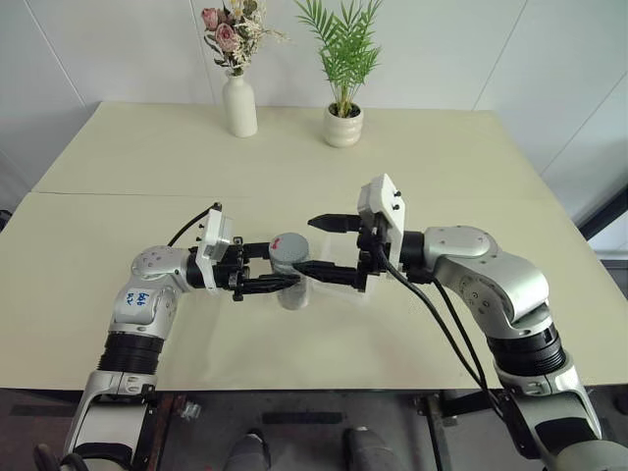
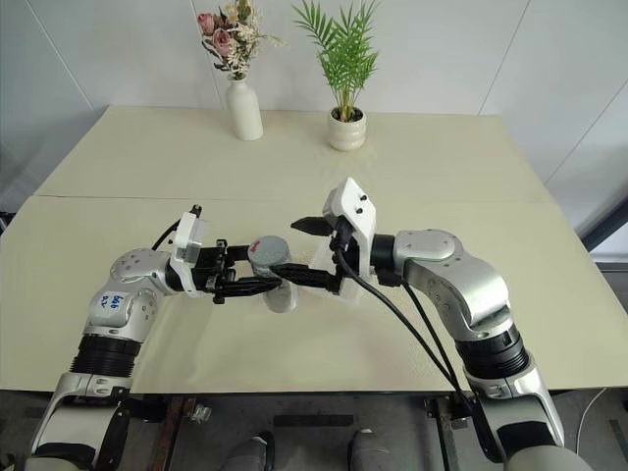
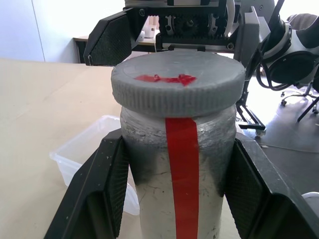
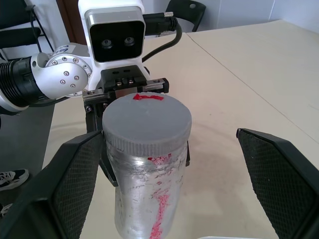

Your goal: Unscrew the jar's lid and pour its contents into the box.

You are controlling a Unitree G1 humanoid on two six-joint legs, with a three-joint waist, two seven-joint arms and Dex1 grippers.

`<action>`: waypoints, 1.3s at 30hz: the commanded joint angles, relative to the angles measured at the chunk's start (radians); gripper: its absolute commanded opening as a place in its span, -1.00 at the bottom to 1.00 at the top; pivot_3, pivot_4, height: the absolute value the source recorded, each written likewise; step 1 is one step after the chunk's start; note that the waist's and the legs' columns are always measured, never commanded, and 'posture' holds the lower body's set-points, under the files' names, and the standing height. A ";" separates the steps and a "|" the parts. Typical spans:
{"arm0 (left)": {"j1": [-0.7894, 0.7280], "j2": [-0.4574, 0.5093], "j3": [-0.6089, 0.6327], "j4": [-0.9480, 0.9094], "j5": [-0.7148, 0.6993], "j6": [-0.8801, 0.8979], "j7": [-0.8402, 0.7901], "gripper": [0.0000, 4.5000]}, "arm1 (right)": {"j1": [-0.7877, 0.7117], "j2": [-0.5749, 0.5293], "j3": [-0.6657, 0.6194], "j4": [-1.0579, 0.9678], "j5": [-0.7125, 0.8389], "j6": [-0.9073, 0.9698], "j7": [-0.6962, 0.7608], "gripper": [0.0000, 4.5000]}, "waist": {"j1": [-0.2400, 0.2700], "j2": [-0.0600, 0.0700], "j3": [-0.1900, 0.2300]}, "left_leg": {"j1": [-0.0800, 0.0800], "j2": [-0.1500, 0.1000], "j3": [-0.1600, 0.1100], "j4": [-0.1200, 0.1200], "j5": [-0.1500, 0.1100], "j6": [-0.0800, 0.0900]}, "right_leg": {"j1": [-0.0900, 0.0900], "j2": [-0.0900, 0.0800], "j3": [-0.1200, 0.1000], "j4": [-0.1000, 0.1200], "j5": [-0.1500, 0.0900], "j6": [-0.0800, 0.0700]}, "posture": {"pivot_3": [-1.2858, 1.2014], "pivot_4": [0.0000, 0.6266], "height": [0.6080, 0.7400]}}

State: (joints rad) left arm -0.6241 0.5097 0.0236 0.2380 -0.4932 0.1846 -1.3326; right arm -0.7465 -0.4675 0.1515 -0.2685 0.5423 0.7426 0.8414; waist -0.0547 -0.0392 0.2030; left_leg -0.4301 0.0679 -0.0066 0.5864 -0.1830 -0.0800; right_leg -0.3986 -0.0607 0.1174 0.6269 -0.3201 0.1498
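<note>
Table: jar upright, lid up, pinched by left hand; right hand spread.

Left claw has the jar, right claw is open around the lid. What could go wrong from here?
1. The right claw stands wide open around the lid; closing off-centre could slip on the ribbed rim.
2. The left claw holds the jar above the table; twisting may spin it in the grip.
3. The box sits to the right of the jar; a lowering arm could bump it.
</note>
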 commanded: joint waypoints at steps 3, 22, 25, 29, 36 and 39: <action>-0.021 0.005 0.008 -0.032 -0.013 -0.009 -0.014 0.05 | 0.007 -0.028 -0.044 -0.025 0.006 -0.008 -0.003 0.99 | -0.001 0.000 0.000 | 0.000 0.000 0.000 0.000 0.000 0.000 | 0.000 0.000 0.000 0.000 0.000 0.000 | 0.03 -0.52 1.00; -0.012 0.006 0.012 -0.046 -0.015 -0.002 -0.010 0.05 | 0.007 -0.029 -0.028 -0.046 0.085 0.030 0.045 0.99 | 0.000 0.000 0.000 | 0.000 0.000 0.000 0.000 0.000 0.000 | 0.000 0.000 0.000 0.000 0.000 0.000 | 0.03 -0.52 1.00; -0.010 0.007 0.012 -0.047 -0.016 -0.002 -0.010 0.05 | -0.005 -0.016 -0.020 -0.027 0.077 0.030 0.037 0.99 | 0.000 0.000 0.000 | 0.000 0.000 0.000 0.000 0.000 0.000 | 0.000 0.000 0.000 0.000 0.000 0.000 | 0.03 -0.52 1.00; -0.010 0.006 0.013 -0.049 -0.017 -0.001 -0.010 0.05 | -0.025 0.008 -0.009 0.000 0.066 0.028 0.028 0.99 | -0.001 0.000 0.000 | 0.000 0.000 0.000 0.000 0.000 0.000 | 0.000 0.000 0.000 0.000 0.000 0.000 | 0.03 -0.52 1.00; -0.010 0.005 0.012 -0.049 -0.015 -0.004 -0.011 0.05 | -0.047 0.041 0.008 0.029 0.044 0.020 0.034 0.99 | -0.001 0.000 0.000 | 0.000 0.000 0.000 0.000 0.000 0.000 | 0.000 0.000 0.000 0.000 0.000 0.000 | 0.03 -0.52 1.00; -0.010 0.006 0.012 -0.049 -0.015 -0.004 -0.010 0.05 | -0.051 0.052 0.009 0.030 0.041 0.023 0.040 0.99 | 0.000 0.000 0.000 | 0.000 0.000 0.000 0.000 0.000 0.000 | 0.000 0.000 0.000 0.000 0.000 0.000 | 0.03 -0.52 1.00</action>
State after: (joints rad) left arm -0.6239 0.5107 0.0219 0.2255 -0.4943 0.1875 -1.3432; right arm -0.7746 -0.4199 0.1640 -0.2257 0.5777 0.7828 0.8737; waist -0.0552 -0.0392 0.2030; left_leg -0.4301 0.0680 -0.0065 0.5865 -0.1830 -0.0799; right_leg -0.3986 -0.0607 0.1174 0.6271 -0.3201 0.1498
